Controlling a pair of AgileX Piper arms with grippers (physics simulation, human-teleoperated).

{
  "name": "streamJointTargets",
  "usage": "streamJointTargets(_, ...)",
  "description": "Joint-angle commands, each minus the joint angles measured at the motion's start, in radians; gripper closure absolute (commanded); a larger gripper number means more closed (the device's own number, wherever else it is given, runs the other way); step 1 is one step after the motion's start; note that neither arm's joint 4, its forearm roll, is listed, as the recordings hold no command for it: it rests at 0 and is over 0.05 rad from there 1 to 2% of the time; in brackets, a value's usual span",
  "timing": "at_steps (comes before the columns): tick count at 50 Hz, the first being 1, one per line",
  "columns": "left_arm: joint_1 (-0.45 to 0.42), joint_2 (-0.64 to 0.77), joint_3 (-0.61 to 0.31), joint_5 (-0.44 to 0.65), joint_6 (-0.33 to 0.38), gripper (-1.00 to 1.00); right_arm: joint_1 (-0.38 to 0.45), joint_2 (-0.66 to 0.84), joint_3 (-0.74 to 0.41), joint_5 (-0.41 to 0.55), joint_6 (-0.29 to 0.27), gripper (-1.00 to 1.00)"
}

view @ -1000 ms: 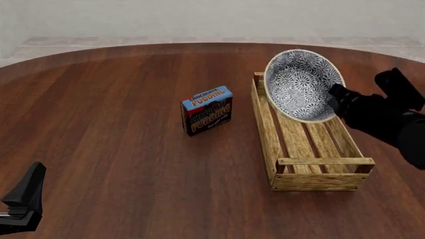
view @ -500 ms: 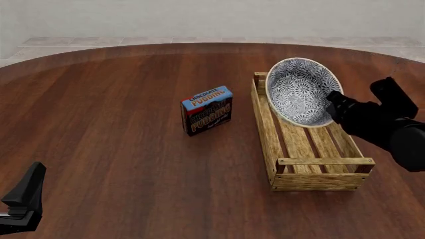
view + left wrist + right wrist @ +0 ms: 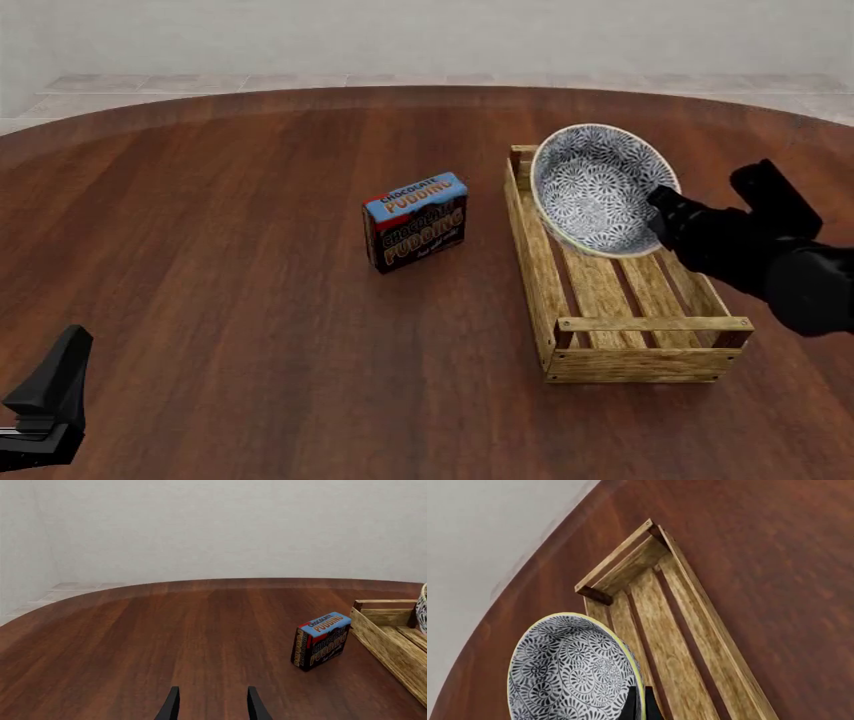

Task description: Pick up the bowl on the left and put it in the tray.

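Table, round, dark wood, unchanged.
Tray [image 3: 627,330], long slatted crate, right of centre; position same as a second before.
Bowl [image 3: 598,190], blue-and-white, tipped steeply with its inside facing left, hung over the tray's far half; slightly lower than a second earlier, bottom edge now down among the slats' level, contact with the slats not determinable.
Right gripper [image 3: 663,212], pinched on the bowl's rim, one finger each side of the wall in the wrist view [image 3: 639,702]; descended with the bowl.
Pudding box [image 3: 415,222], upright, left of the tray, apart from it; unmoved.
Left gripper [image 3: 210,706], fingers spread, nothing between them; parked at near-left edge, unmoved.
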Motion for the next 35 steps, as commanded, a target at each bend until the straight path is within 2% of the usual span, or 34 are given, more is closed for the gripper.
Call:
streamJointTargets(1, 0.000, 0.000, 0.000, 0.000, 0.000, -1.00, -0.005, 0.028, -0.024, -0.006, 0.005, 1.00)
streamJointTargets(35, 0.000, 0.000, 0.000, 0.000, 0.000, -1.00, -0.047, 0.074, -0.010, -0.044, 0.014, 1.00)
